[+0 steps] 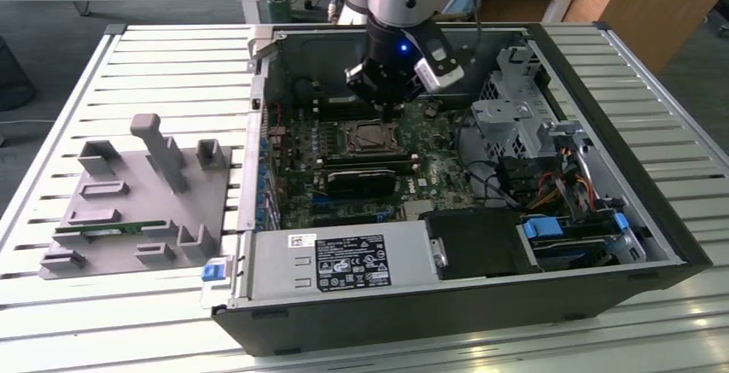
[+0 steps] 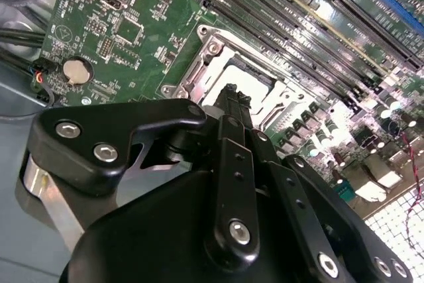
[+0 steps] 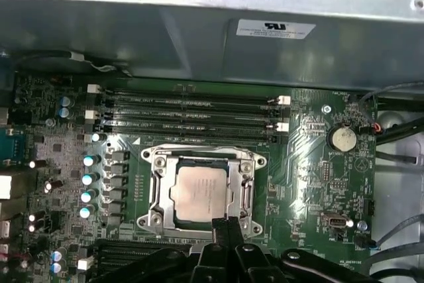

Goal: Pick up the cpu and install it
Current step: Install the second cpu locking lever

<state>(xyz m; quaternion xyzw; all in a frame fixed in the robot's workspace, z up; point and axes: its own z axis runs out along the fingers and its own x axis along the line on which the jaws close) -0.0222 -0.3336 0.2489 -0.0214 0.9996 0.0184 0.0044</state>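
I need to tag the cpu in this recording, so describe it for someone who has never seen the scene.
Start from the open computer case lying on the slatted table and find the green motherboard inside it. The cpu lies in the metal-framed socket beside the long memory slots, with the end effector at its edge. Among the neighbouring parts, it alone is a flat silver-grey square.

From where I stand, the gripper [image 2: 233, 97] covers much of the cpu [image 2: 248, 84] in its socket in the second wrist view, its fingertips merge into one dark mass, and beside the socket the motherboard's [image 3: 311, 157] small print stays unreadable.
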